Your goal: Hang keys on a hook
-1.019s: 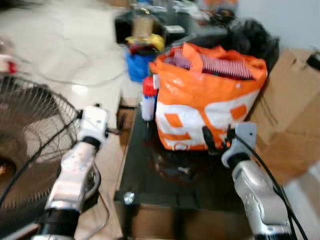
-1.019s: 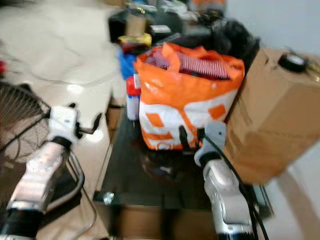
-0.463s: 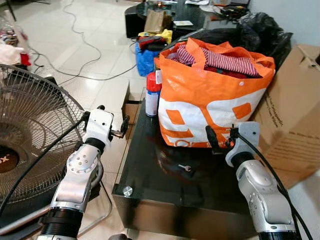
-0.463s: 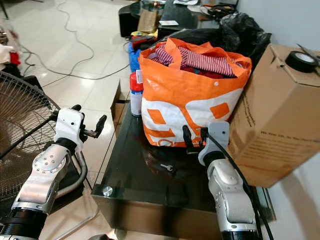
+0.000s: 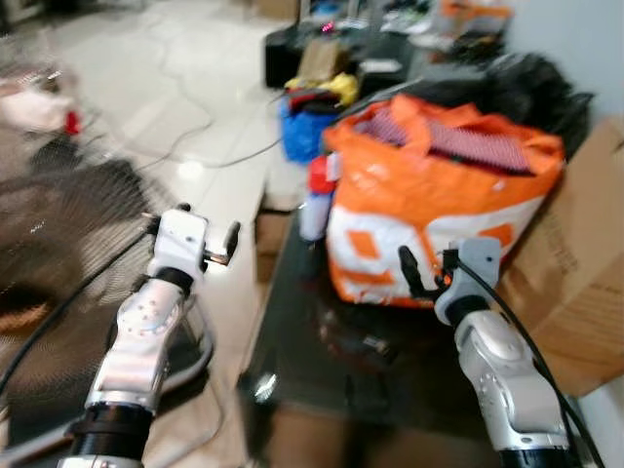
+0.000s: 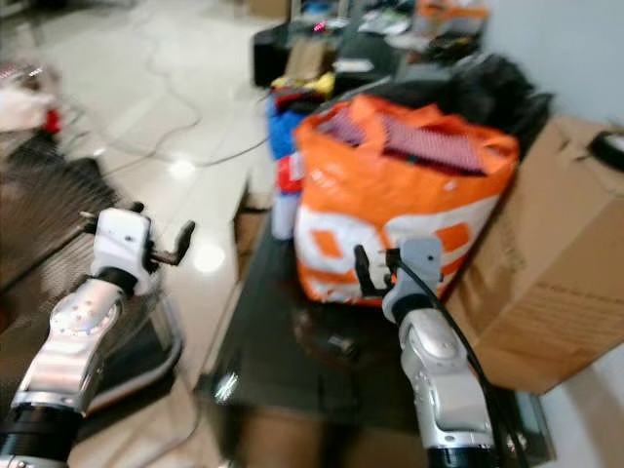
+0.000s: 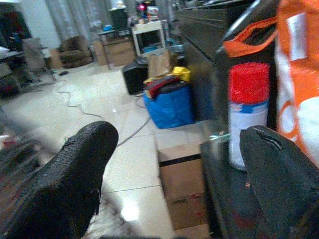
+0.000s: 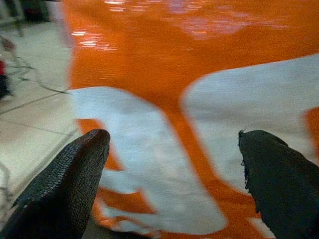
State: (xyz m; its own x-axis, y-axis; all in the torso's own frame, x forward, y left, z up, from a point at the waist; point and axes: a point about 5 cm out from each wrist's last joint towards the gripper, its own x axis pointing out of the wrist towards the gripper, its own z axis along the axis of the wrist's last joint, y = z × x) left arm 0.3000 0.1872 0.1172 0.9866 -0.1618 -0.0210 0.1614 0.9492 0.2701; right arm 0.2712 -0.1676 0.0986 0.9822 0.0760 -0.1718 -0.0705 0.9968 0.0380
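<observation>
Camera swung, blurring view; glossy black table (image 5: 322, 361), woven orange bag (image 5: 439, 210) unmoved; both fingers spread, empty.

orange bag (image 5: 439, 214) crowds dark table (image 5: 322, 380)

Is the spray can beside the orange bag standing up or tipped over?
Upright: the spray can stands on the dark table, red cap on top, beside the orange bag.

Glossy woven-plastic orange bag (image 6: 400, 210) (striped cloth inside) on a dark glossy table (image 6: 283, 356); matt cardboard box (image 6: 561, 263).
</observation>
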